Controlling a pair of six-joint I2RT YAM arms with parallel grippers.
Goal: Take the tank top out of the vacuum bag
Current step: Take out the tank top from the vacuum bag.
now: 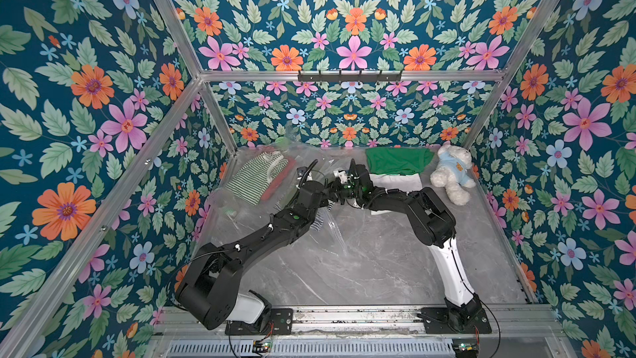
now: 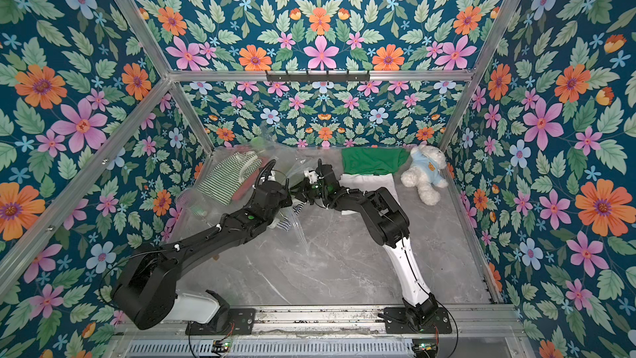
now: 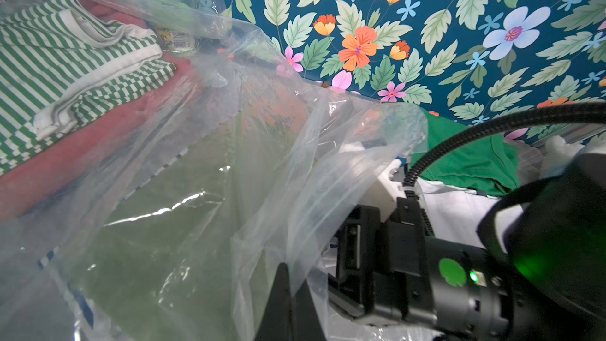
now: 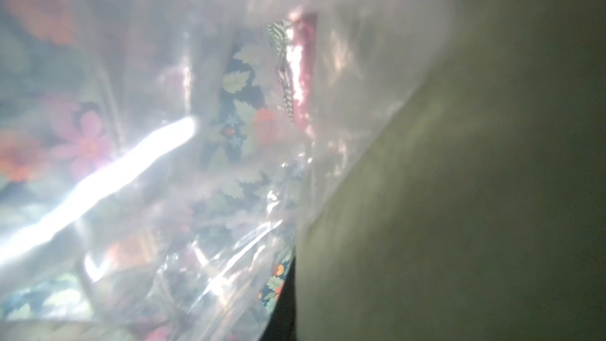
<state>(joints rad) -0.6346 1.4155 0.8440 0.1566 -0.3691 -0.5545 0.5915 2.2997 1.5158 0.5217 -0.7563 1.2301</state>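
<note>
Left wrist view: left pincer [image 3: 287,270] clamps clear crinkly plastic vacuum bag [image 3: 183,191]; right pincer [image 1: 336,178] just shut, likely on something.

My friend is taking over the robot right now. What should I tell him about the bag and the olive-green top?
Left tool: shut on a fold of the vacuum bag.
Right tool: close beside it, tips behind plastic; just shut, likely on something.
Things: the bag lies back left on the table. The olive-green tank top looks to be inside it.
Done: bag gripped.
Left: pull the tank top out.
</note>
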